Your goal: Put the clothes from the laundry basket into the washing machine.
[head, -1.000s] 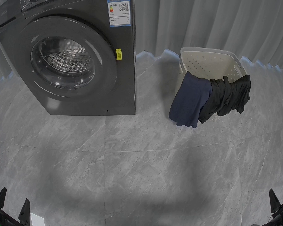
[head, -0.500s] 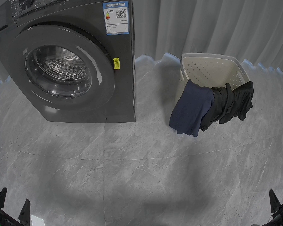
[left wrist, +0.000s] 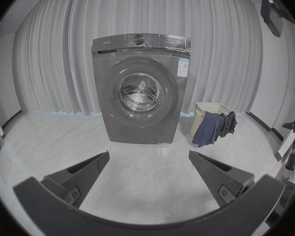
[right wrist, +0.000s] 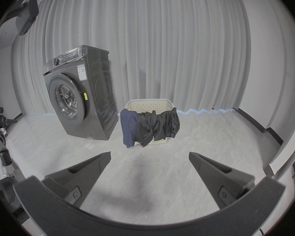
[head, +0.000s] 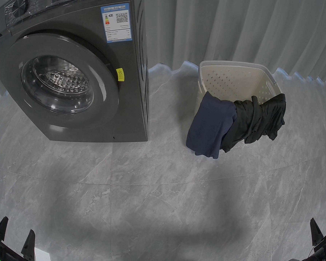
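Navy garment (head: 210, 129) and black garment (head: 256, 118) drape the near rim of the laundry basket (head: 235, 63): limp, light, likely best pinched at the fold. Left gripper (left wrist: 148, 153), right gripper (right wrist: 149, 153): wide, empty.

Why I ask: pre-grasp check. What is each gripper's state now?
Left gripper: open, holding nothing.
Right gripper: open, holding nothing.

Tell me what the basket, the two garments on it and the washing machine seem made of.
Laundry basket: cream moulded plastic, matte, walls punched with small holes.
Navy garment: soft matte fabric, hanging fairly flat.
Black garment: thinner cloth, slight sheen, crumpled folds.
Washing machine: dark grey satin panels, probably painted metal; door window reflects like glass.
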Robot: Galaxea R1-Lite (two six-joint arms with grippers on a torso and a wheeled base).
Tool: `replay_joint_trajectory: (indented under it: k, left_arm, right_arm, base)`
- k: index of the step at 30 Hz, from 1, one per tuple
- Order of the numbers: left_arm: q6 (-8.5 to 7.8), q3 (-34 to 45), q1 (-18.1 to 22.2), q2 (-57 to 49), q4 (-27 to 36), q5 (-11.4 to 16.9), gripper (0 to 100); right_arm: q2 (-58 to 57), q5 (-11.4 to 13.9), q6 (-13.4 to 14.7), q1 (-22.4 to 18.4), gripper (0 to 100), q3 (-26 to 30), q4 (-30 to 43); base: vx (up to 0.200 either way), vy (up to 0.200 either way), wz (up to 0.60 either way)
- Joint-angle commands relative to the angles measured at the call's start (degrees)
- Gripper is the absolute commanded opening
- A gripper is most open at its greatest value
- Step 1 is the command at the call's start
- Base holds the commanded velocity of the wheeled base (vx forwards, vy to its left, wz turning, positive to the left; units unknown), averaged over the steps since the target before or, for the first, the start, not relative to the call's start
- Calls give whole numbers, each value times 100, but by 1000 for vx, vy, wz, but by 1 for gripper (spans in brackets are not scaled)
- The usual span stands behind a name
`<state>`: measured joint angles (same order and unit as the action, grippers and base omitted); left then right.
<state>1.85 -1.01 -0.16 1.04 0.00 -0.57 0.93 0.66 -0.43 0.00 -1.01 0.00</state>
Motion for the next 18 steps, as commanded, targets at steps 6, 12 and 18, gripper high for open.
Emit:
replay_joint_trajectory:
  k: [6, 12, 18]
  left_arm:
    - [-1, 101, -2, -77, 0, -4, 100]
    - [17, 101, -2, -77, 0, -4, 100]
    - [8, 92, -11, -77, 0, -4, 100]
  right_arm:
    - [-93, 4, -1, 0, 100, 92, 0]
    - [-93, 4, -1, 0, 100, 92, 0]
    - [-93, 4, -1, 0, 100, 92, 0]
  base:
    - [0, -200, 0]
    - [0, -167, 0]
    - [33, 0, 0]
